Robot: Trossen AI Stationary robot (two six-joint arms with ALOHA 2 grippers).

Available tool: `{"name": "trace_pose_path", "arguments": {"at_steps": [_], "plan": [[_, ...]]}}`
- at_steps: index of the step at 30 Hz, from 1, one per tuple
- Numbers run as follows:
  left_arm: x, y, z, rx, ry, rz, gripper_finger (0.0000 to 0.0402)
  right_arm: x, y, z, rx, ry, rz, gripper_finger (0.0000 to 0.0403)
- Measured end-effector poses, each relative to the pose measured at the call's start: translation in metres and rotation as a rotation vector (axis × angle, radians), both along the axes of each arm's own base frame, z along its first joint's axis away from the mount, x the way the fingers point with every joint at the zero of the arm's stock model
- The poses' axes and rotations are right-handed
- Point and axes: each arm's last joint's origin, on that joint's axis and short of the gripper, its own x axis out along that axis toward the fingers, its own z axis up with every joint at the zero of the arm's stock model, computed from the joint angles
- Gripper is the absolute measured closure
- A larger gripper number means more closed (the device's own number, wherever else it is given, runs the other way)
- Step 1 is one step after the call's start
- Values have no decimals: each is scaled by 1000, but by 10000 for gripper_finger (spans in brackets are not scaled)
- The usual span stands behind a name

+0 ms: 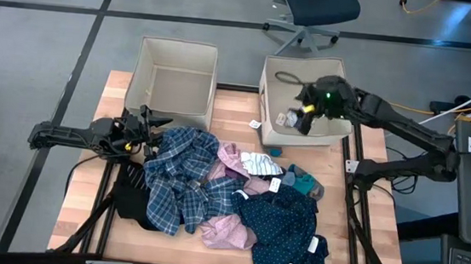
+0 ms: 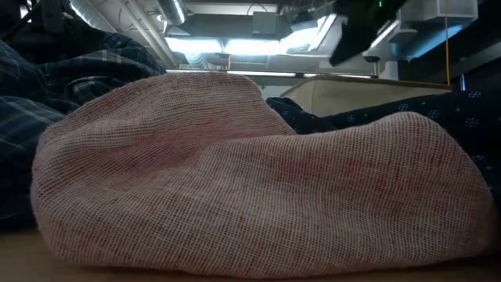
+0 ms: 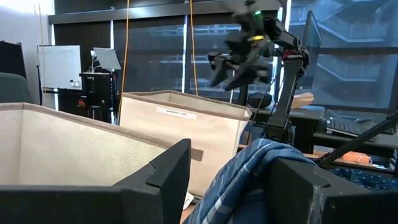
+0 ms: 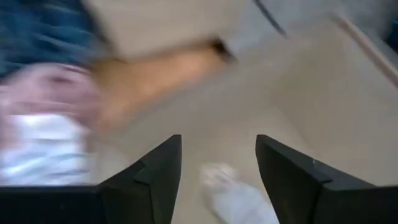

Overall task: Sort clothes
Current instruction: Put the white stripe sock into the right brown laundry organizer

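Observation:
The clothes lie heaped on the table: a blue plaid shirt (image 1: 176,174), a navy dotted piece (image 1: 287,230), pink pieces (image 1: 227,230), a white striped one (image 1: 260,162), teal socks (image 1: 299,182) and a black piece (image 1: 131,200). My left gripper (image 1: 152,127) is open, high above the table at the plaid shirt's left edge; a raised fold of the shirt (image 3: 249,177) stands between its fingers. My right gripper (image 1: 305,114) is open and empty above the right bin (image 1: 267,83), over a small white piece (image 4: 239,199) lying on the bin's floor. My left gripper's open fingers (image 3: 168,180) lie level, coming from the table's left, on either side of the plaid shirt's raised fold. I cannot tell whether they touch it.
Two beige fabric bins stand at the far edge, the left one (image 1: 176,80) behind my left gripper. A black loop (image 1: 287,78) on my right gripper hangs over the right bin. The pink cloth (image 2: 235,172) fills the low view. An office chair (image 1: 310,10) stands beyond the table.

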Motion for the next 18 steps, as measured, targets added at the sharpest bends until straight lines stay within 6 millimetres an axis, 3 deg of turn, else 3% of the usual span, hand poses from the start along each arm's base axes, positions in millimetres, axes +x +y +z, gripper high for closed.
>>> {"name": "trace_pose_path", "arguments": {"at_steps": [6, 13, 18], "plan": [[0, 0, 0, 0, 0, 0, 229, 26, 47, -6, 38, -9, 258, 209], [0, 0, 0, 0, 1, 0, 229, 65, 93, -34, 65, 67, 432, 224], [0, 0, 0, 0, 1, 0, 229, 88, 111, -61, 55, 146, 465, 226]]}}
